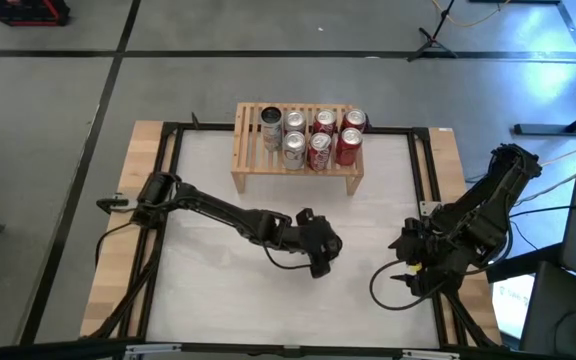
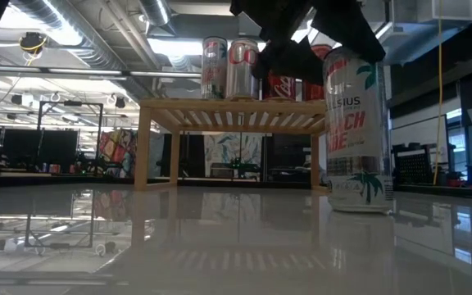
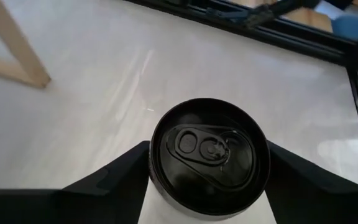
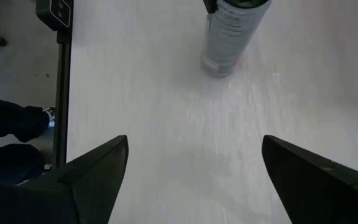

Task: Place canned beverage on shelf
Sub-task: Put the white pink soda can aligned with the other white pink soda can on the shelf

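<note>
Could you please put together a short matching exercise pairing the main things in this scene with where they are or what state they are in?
Things:
1. white can
2. left claw
3. right claw
4. shelf

Places or states:
A. carries seven cans on its slatted top
B. fingers on either side of the can's top
C. open over bare table
D. stands upright on the table

Pairs: 1-D, 2-B, 3-C, 4-A

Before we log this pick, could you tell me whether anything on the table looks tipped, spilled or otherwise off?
Nothing stands out. The white can stands upright on the table, the left gripper straddling its top; the cans on the shelf are upright too. No spill shows.
</note>
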{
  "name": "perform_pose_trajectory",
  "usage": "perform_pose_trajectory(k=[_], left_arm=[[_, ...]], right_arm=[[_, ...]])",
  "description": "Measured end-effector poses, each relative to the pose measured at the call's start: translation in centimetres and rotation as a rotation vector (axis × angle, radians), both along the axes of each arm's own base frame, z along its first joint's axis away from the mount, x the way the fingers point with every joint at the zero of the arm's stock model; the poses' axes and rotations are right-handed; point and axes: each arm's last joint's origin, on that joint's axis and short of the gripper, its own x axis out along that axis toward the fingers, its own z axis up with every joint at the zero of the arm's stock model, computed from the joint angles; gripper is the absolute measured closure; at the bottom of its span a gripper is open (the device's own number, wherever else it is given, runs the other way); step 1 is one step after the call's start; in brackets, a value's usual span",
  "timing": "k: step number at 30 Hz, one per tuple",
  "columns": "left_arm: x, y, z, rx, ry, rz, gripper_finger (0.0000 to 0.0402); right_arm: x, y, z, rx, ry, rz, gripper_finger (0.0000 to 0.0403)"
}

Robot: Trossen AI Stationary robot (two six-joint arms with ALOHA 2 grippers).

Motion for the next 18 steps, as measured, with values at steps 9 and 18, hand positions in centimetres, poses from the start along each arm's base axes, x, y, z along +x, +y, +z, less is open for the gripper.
perform_pose_trajectory(k=[9,18], left_arm=[[-1.5,-0.1,5.0,-0.085,-0.020,0.166,0.0171],[-4.3,0.6,13.5,-0.150,0.062,0.349,0.0169]], right_arm=[[-0.1,-0.2,0.0,-0.028,0.007,0.024,0.0045],[-1.0,-1.5,1.0,-0.078,-0.041,0.046,0.0045]])
